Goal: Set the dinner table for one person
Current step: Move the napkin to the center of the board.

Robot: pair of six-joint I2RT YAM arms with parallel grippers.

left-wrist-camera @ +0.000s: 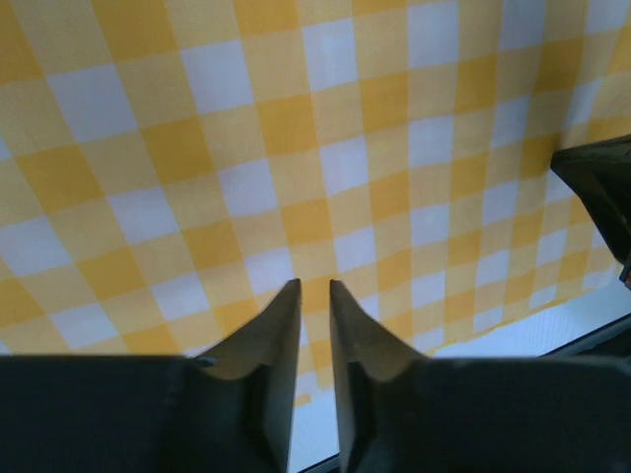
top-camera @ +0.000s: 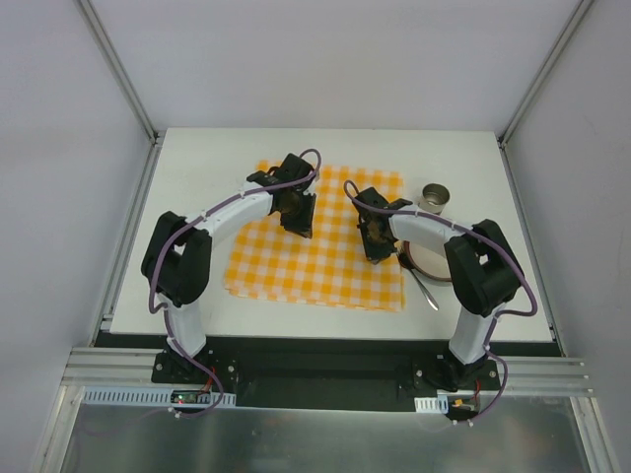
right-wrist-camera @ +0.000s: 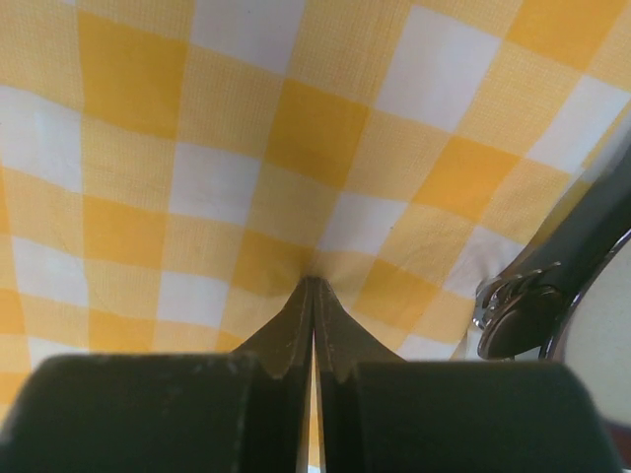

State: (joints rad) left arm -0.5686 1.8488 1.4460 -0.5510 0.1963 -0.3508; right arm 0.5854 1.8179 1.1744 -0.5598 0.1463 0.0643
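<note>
The white worktop (top-camera: 197, 168) fills the overhead view, with an orange-and-white checked cloth (top-camera: 325, 258) lying at its centre. The right hand (right-wrist-camera: 314, 282), at the cloth's 3 o'clock edge, pinches a pucker of cloth. The left hand (left-wrist-camera: 315, 286), toward 12 o'clock, is slightly spread above the cloth.

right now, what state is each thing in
checked cloth: spread flat on the dinner table, one spot pinched up
left gripper: narrowly open, empty, above checked cloth
right gripper: shut on checked cloth
metal cup: upright, off the cloth
plate: flat, mostly hidden under right arm
spoon: lying flat by the plate
</note>
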